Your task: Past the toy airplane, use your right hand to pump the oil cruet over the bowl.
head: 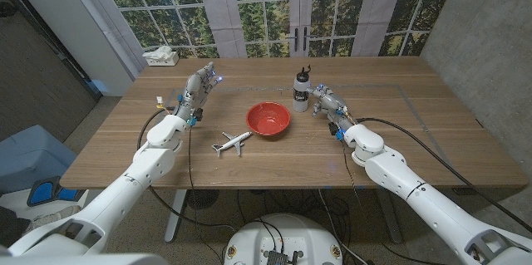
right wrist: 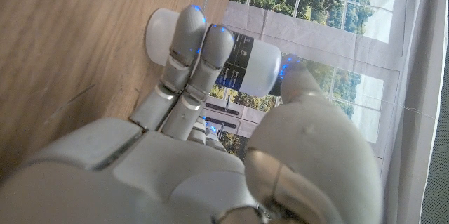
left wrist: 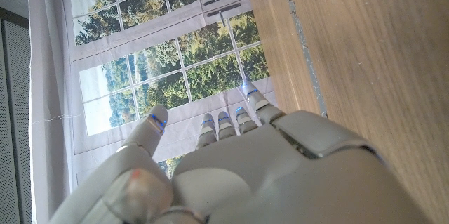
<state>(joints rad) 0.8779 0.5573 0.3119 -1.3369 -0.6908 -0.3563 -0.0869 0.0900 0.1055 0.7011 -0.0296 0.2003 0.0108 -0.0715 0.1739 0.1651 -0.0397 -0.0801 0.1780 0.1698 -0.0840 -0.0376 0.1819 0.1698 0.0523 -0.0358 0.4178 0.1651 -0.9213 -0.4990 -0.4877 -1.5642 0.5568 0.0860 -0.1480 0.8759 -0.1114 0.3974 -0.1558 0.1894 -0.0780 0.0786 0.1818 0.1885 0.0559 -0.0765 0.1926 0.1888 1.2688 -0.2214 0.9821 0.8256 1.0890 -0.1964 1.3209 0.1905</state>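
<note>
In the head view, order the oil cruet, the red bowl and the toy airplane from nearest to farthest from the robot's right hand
From the right hand:
1. Oil cruet, right beside the hand, between its fingers in the right wrist view.
2. Red bowl, mid-table, toward the robot's left of the hand.
3. Toy airplane, farther left, past the bowl and nearer the table's front edge.

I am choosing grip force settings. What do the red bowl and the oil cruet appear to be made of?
Red bowl: probably plastic or glazed ceramic; uniform red with a soft sheen, which one cannot be told. Oil cruet: smooth white body with a dark label and black pump top, likely plastic or coated glass. The right hand is at it.
</note>
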